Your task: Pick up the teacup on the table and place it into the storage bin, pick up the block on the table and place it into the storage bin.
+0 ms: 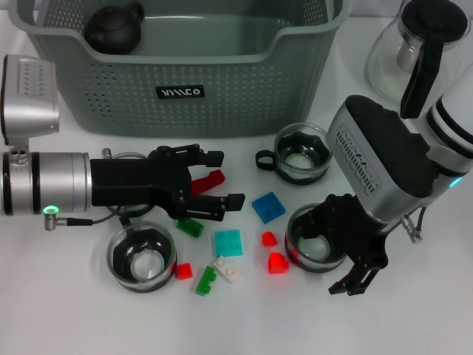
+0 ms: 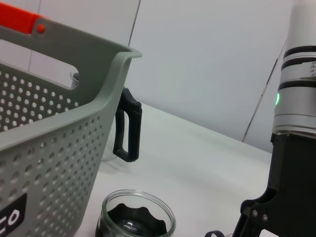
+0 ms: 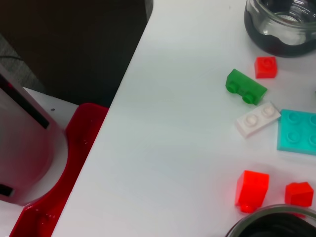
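The grey-green storage bin (image 1: 185, 81) stands at the back, with its perforated wall (image 2: 49, 148) close in the left wrist view. My left gripper (image 1: 211, 180) hovers in front of the bin, open above a red block (image 1: 213, 178); that block (image 2: 17, 19) lies on the table. My right gripper (image 1: 353, 279) hangs over the right side of a glass teacup (image 1: 310, 248) and hides part of its rim (image 3: 269, 224). Two more teacups sit at the left front (image 1: 142, 257) and near the bin (image 1: 303, 154).
Loose blocks lie between the cups: blue (image 1: 268, 207), cyan (image 1: 228, 242), green (image 1: 189, 227), white (image 1: 225, 270) and small red ones (image 1: 278, 262). A black teapot (image 1: 114, 28) is in the bin. A glass teapot (image 1: 421, 52) stands at the back right.
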You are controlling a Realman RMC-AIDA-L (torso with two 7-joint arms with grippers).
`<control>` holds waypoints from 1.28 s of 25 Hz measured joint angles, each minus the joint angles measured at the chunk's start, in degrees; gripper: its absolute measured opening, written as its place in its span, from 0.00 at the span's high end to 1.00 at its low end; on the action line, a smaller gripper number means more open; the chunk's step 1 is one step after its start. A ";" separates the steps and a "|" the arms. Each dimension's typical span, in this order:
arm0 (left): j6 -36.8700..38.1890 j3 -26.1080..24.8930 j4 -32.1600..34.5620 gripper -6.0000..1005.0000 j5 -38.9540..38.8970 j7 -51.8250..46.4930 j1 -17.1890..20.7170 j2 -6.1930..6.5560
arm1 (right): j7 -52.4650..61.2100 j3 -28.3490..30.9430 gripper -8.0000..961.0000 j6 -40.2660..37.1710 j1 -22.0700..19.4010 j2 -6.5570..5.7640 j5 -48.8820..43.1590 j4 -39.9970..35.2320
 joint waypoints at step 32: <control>-0.44 0.00 0.00 0.08 -0.14 0.20 0.86 0.00 | 10.33 -4.33 0.83 1.89 0.54 -0.20 0.19 -2.43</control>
